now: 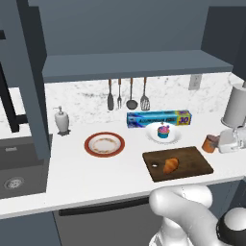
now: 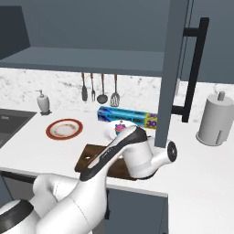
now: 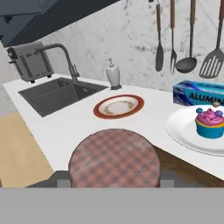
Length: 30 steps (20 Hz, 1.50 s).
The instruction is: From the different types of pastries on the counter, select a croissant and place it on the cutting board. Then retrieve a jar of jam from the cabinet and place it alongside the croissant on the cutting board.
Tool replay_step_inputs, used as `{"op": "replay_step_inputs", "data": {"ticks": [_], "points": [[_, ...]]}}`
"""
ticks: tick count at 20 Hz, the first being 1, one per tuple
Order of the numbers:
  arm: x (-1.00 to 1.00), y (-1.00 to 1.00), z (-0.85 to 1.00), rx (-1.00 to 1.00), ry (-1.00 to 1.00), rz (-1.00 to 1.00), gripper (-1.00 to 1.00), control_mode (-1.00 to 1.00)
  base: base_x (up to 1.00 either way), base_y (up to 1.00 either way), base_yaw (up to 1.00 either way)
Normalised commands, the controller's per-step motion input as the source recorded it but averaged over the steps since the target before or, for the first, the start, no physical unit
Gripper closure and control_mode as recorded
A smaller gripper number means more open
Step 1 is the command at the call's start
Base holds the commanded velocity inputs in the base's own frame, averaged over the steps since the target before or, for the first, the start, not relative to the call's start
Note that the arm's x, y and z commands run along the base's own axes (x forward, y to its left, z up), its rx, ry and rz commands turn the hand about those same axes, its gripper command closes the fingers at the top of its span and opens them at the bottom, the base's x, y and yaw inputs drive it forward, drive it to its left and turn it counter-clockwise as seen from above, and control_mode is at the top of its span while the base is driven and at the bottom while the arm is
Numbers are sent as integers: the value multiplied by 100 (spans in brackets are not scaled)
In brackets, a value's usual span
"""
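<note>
Hand [image 3: 114,183] clenched on one jam jar [image 3: 113,158], at the cutting board's [image 1: 192,158] edge.
One croissant [image 1: 170,166] lies on the board beside the hand. Beyond the hand on the table [image 1: 96,173]: one white plate [image 3: 186,129] holding one cupcake [image 3: 210,122], one empty red-rimmed plate [image 3: 118,106], one foil box [image 3: 197,92], one soap dispenser [image 3: 113,73].

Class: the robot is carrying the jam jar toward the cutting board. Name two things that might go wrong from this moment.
1. The end effector is shut on the jar of jam. The croissant already lies mid cutting board, so a careless set-down might knock it.
2. The cupcake on its white plate sits close behind the board, so a wide swing could clip it.
</note>
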Motion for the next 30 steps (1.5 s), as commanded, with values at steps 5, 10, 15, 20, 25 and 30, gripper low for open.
{"op": "replay_step_inputs", "data": {"ticks": [5,10,15,20,25,30], "points": [[-31,29,-33,-24,-38,6,100,-100,0,0,0],[-32,36,-13,-26,-44,6,100,-100,0,0,0],[-6,31,1,-7,-2,4,100,-100,0,0,0],[2,15,-3,-3,1,2,100,-100,0,0,0],[48,-51,-37,7,0,16,100,-100,0,0,0],[84,-54,-40,7,-1,23,100,-100,0,0,0]]}}
